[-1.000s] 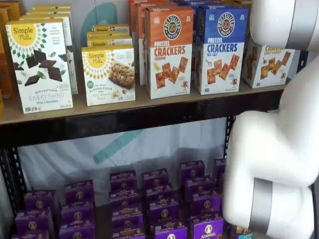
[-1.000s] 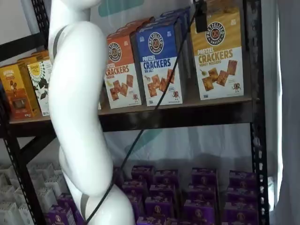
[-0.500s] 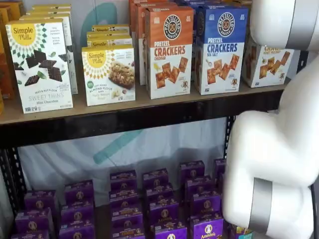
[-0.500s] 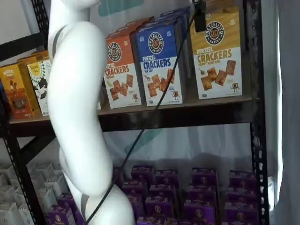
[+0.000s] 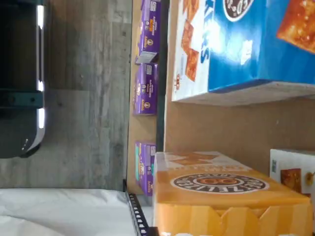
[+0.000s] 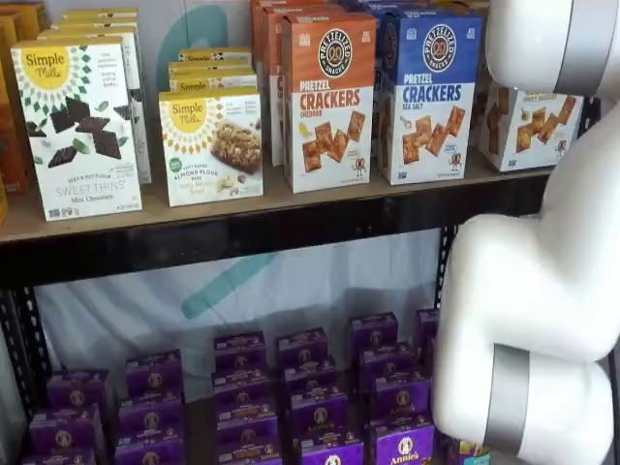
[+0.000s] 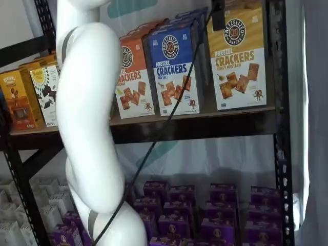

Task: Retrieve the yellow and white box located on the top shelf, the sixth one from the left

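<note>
The yellow and white box (image 7: pixel 238 61) stands at the right end of the top shelf (image 7: pixel 195 128), tilted a little, with its yellow-gold band and dark round logo on top. It also shows in a shelf view (image 6: pixel 531 126), partly behind my white arm. One black finger of my gripper (image 7: pixel 219 15) sits against the box's upper left corner; the other finger is hidden. The box moves with that finger. In the wrist view the box's yellow top (image 5: pixel 221 196) is very close.
A blue cracker carton (image 7: pixel 174 72) and an orange one (image 7: pixel 132 77) stand just left of the box. White Simple Mills boxes (image 6: pixel 82 126) are further left. Purple boxes (image 6: pixel 310 397) fill the lower shelf. My arm (image 7: pixel 87 102) and a black cable (image 7: pixel 164 128) cross in front.
The yellow and white box has risen slightly, tilted, and come forward with the black finger. The other cartons have not moved.
</note>
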